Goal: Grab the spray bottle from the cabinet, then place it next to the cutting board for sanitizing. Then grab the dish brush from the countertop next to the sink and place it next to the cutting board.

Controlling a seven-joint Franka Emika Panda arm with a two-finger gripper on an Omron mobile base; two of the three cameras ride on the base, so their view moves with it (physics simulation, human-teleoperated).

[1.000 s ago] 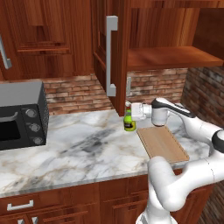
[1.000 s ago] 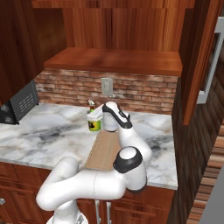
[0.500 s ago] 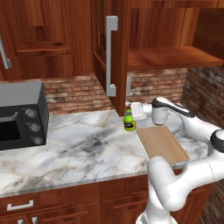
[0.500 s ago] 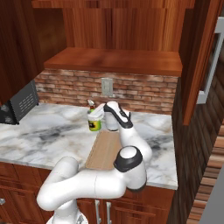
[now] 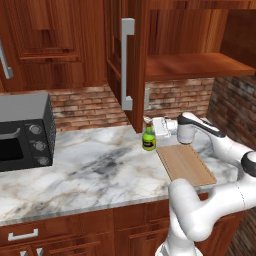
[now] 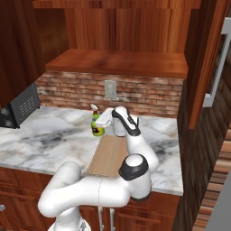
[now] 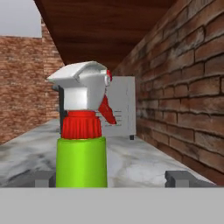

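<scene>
bottle [image 5: 148,139]: standing upright on the counter [image 5: 95,165], just beside the far left corner of the board [image 5: 185,163], apparently not on it. it is sitting at the same spot as in the two earlier moments.
fingers [image 7: 111,180]: spread wide, one tip on each side of the green body with a clear gap showing only on the right in the hand view; they are pinching nothing. the bottle is bearing its own weight.
what is changing: very little. over the last second the hand is edging slightly back toward the board side, while the bottle is not moving at all.
meaning: by my reading the bottle is already released and placed next to the board, so the first half of the task is looking done.
cabinet [image 5: 197,35]: door hanging open, its shelf bare.
brush: i am not finding it here; it is likely lying further along the counter.
next, as a judgement: the hand is needing to pull straight back clear of the spray head before swinging away, since a sideways sweep could be tipping the bottle.
</scene>
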